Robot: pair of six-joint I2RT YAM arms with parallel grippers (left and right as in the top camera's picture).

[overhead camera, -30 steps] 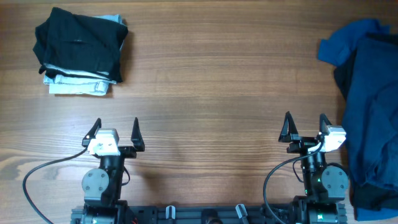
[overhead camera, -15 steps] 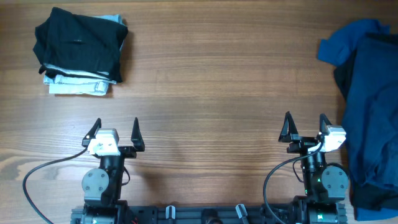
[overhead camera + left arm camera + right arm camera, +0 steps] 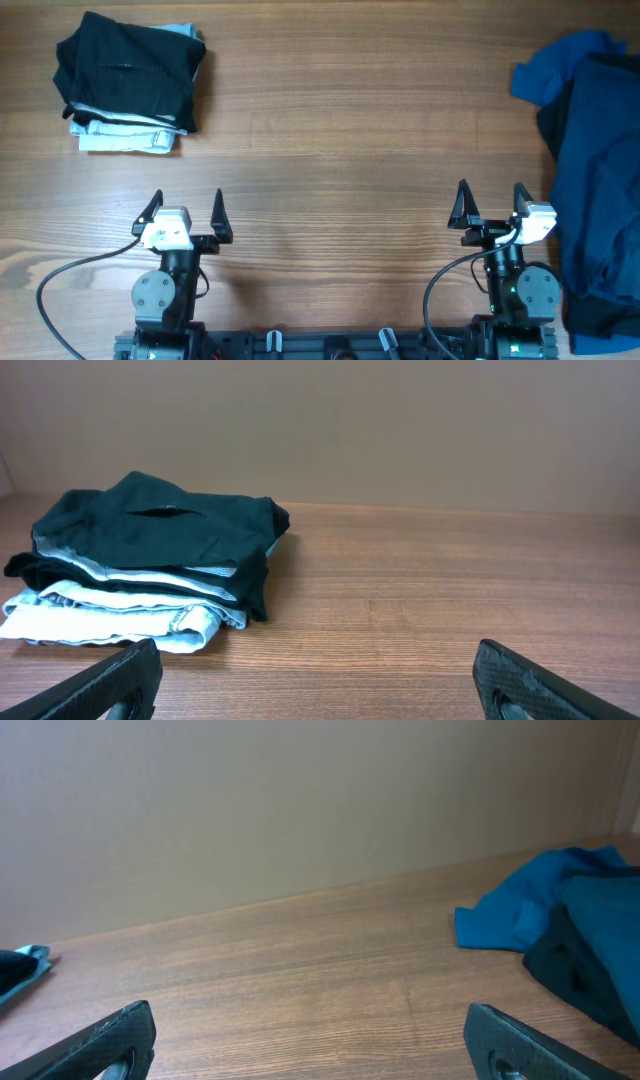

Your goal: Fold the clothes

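Note:
A folded stack of clothes lies at the table's far left: black shorts (image 3: 128, 70) on top of a pale blue garment (image 3: 125, 139). The left wrist view shows the same black shorts (image 3: 160, 535) over the pale blue garment (image 3: 110, 615). A loose heap of dark blue clothes (image 3: 595, 180) sprawls along the right edge, and its blue fabric (image 3: 520, 910) shows in the right wrist view. My left gripper (image 3: 186, 213) stands open near the front edge with nothing between its fingers. My right gripper (image 3: 491, 204) is open too, just left of the blue heap and apart from it.
The wooden table (image 3: 340, 130) stretches between the two piles. A plain beige wall (image 3: 330, 430) stands behind the table's far edge. Black cables (image 3: 60, 290) run by the arm bases at the front.

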